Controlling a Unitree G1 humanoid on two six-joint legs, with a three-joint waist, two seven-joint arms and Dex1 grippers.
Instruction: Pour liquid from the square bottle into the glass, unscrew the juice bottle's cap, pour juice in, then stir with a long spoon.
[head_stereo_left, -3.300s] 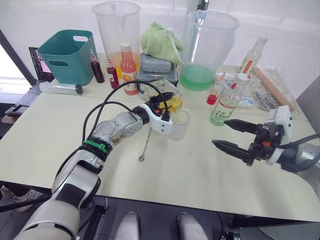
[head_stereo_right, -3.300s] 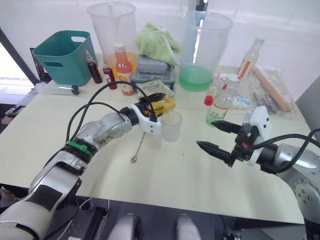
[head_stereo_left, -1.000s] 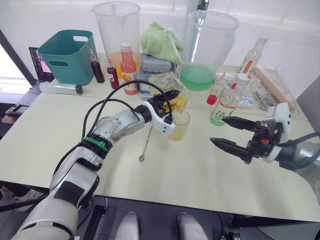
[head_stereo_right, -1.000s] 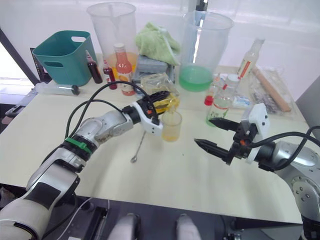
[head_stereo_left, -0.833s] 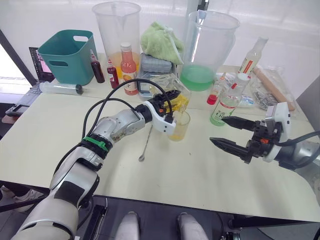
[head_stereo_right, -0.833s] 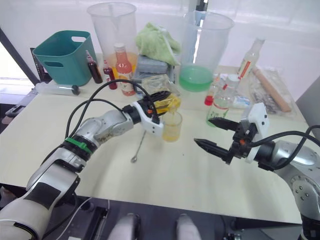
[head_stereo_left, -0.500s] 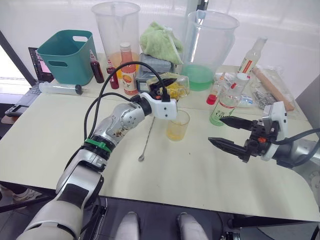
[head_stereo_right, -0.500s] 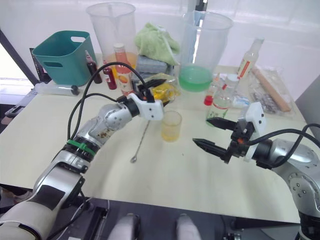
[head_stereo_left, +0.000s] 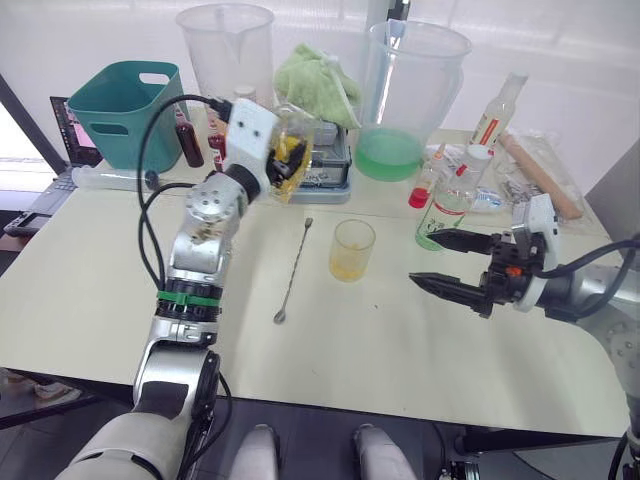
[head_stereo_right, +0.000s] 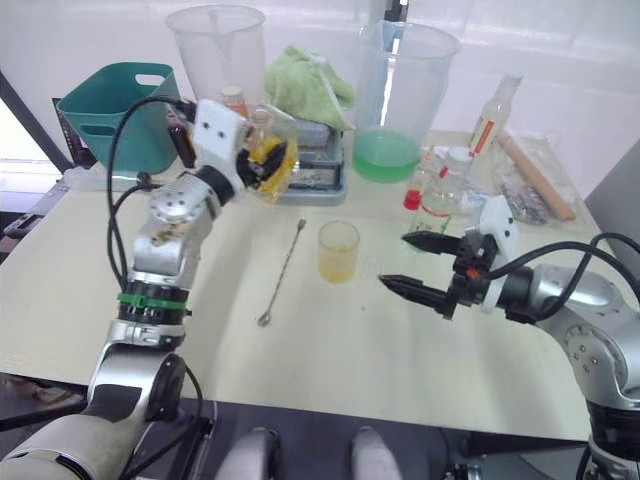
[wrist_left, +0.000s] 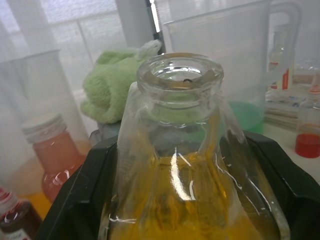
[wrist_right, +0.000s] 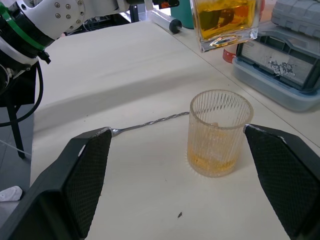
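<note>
My left gripper (head_stereo_left: 278, 150) is shut on the square bottle (head_stereo_left: 296, 172), held up over the back left of the table, left of the glass. In the left wrist view the square bottle (wrist_left: 180, 165) stands neck-up between the black fingers (wrist_left: 75, 200), with yellow-orange liquid inside. The glass (head_stereo_left: 352, 250) stands mid-table with a little yellow liquid at its bottom. The long spoon (head_stereo_left: 293, 272) lies flat just left of it. The juice bottle (head_stereo_left: 450, 205), with its white cap (head_stereo_left: 484, 154) on, stands right of the glass. My right gripper (head_stereo_left: 422, 258) is open, pointing at the glass from the right.
At the back stand a teal basket (head_stereo_left: 120, 110), two big clear jugs (head_stereo_left: 225, 50) (head_stereo_left: 415, 90), a green cloth (head_stereo_left: 315, 75) on a grey box (head_stereo_left: 330, 165), and several small bottles. A syringe (head_stereo_left: 110, 178) lies at the far left.
My left arm has swung the square bottle up and back to the left, away from the glass, and turned it upright. The glass now holds yellow liquid. The right gripper has hardly moved.
</note>
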